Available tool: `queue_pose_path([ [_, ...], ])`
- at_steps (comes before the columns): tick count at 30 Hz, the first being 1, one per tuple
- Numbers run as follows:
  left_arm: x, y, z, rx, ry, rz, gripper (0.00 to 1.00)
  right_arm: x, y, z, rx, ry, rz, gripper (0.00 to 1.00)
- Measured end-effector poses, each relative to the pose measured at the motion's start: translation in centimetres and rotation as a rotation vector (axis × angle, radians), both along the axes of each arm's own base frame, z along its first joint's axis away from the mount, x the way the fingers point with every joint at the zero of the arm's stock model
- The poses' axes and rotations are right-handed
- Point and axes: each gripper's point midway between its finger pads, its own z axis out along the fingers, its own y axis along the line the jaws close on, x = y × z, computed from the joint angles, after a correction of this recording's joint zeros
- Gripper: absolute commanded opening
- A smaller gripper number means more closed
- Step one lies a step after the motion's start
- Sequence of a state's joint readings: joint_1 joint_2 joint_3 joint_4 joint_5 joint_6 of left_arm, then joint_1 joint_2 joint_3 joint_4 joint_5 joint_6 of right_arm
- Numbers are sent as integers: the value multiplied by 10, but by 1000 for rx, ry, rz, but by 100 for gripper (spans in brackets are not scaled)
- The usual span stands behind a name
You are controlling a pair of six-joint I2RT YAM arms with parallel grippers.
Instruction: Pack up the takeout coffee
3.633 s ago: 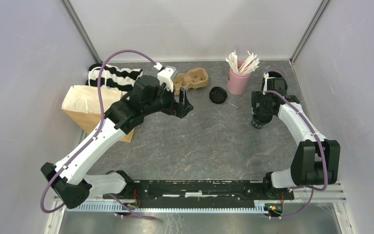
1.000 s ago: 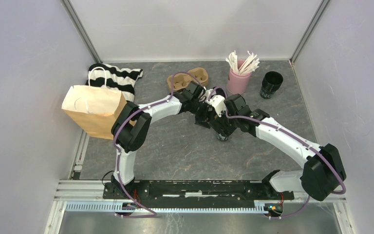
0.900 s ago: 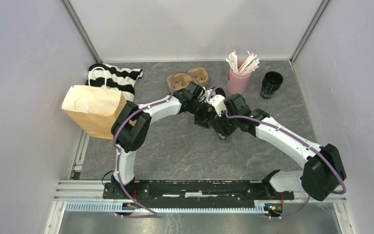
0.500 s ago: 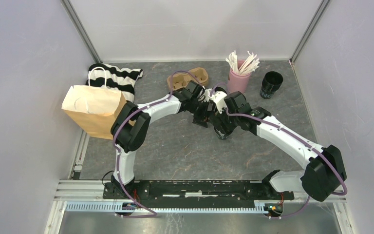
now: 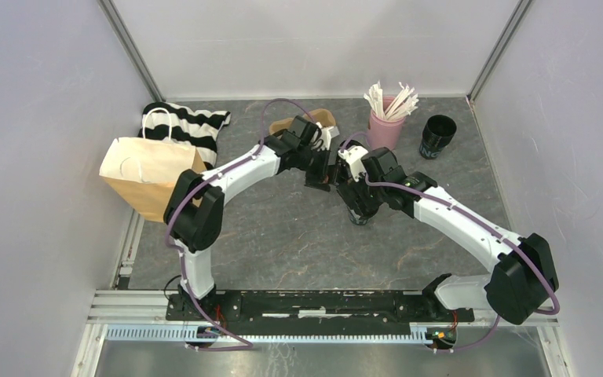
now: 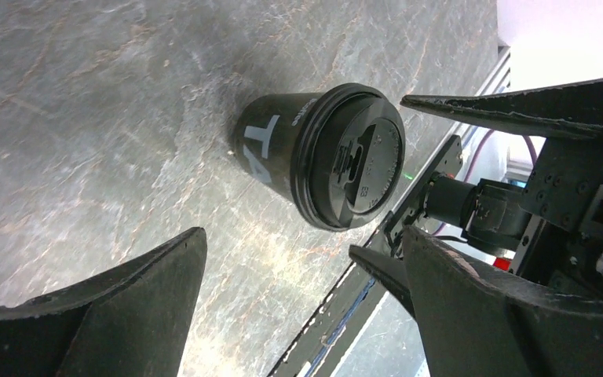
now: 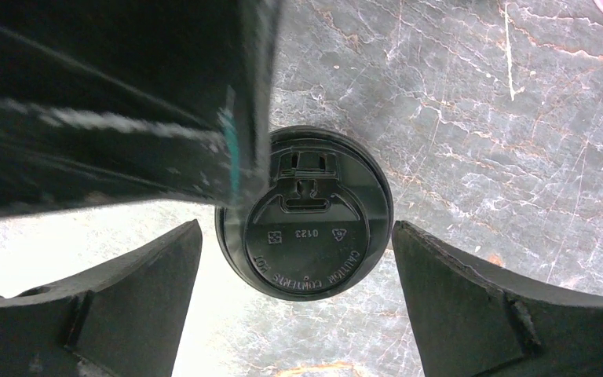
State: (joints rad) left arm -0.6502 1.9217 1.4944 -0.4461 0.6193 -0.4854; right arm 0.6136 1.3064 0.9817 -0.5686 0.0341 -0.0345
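Two small black disposable cups: the lidded cup (image 7: 306, 212), capped in black plastic, stands on the grey marbled table (image 5: 283, 243), straddled by the wide-spread right gripper (image 7: 296, 228); the left gripper (image 6: 298, 239), equally spread, hangs beside it. The lidless cup (image 5: 437, 136) stands far right.

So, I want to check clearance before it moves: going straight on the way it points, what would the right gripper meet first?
The lidded black cup: it stands right under the right gripper, between its open fingers. How far below is hard to tell.
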Motion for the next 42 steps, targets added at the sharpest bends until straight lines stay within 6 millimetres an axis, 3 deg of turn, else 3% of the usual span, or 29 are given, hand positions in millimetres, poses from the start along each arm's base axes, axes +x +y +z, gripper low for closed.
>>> queue_pose_path([
  [11,11,67,39,60,-70,178,100,4,-2,-8,4,29,-22,92],
  [16,2,72,51,51,-98,183,100,5,-2,-10,9,34,-22,88],
  [23,-2,78,47,86,-85,194,100,7,-4,-10,12,35,-33,85],
  [28,-3,81,44,103,-78,202,100,14,-18,-10,-1,24,-105,85],
  [34,-6,83,48,112,-72,204,100,32,-64,-12,5,-4,-295,86],
  [42,-8,84,68,88,-102,206,100,42,-179,-14,14,-60,-690,88],
])
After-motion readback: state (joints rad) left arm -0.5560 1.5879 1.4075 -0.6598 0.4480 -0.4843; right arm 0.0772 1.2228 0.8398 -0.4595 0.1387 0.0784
